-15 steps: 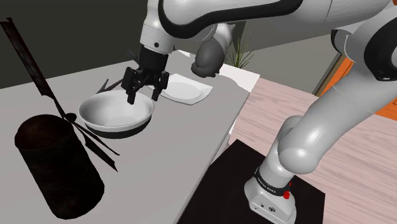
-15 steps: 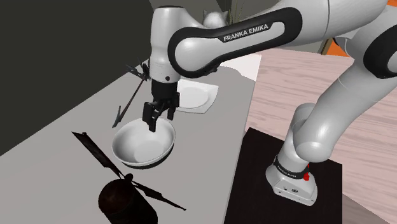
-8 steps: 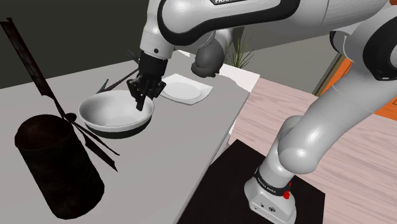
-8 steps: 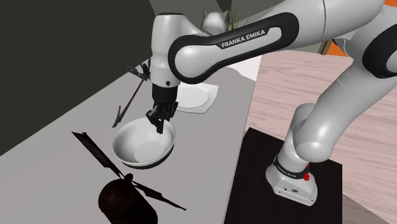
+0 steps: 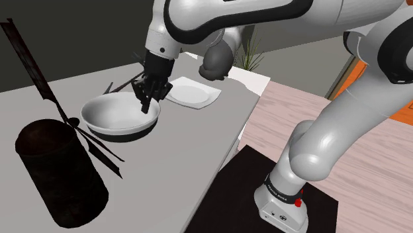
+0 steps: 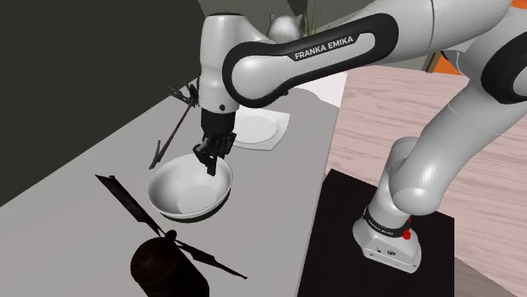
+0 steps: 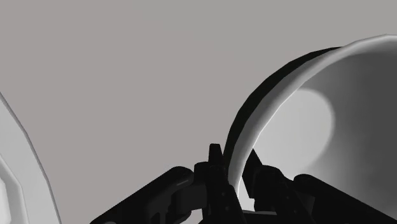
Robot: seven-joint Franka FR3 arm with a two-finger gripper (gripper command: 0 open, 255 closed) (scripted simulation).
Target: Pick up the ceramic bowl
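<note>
On the grey table point(image 5: 179, 152), a round bowl point(image 5: 116, 116) is seen, white inside and dark on the outside. It is placed between a big dark can point(image 5: 59, 175) and a white square plate point(image 5: 193, 93). The rim of the bowl, on the side nearest the plate, is pinched by the black gripper point(image 5: 146, 104), which is pointed down from the white arm point(image 5: 218, 16). In the wrist view the rim is seen running up between the two fingers point(image 7: 214, 162). One finger is set inside the bowl and one outside, so the gripper is closed on the bowl. The white inside of the bowl is shown smooth and bare. It cannot be told whether the bottom of the bowl is touching the table.

The dark can is stood upright at the shoulder view's lower left, well apart from the gripper. Long, thin dark sticks point(image 5: 31, 64) are seen poking up and out from the top of it. What they are cannot be told. More thin dark sticks point(image 6: 173, 132) are laid on the table behind the bowl, near the plate.

The plate is laid flat, just beside the bowl, and its top is bare.

The arm's foot is fixed on a black stand point(image 5: 231, 180), which is set on a wooden floor point(image 5: 370, 165) next to the table. A green plant point(image 5: 250, 53) is seen past the far end of the table.
</note>
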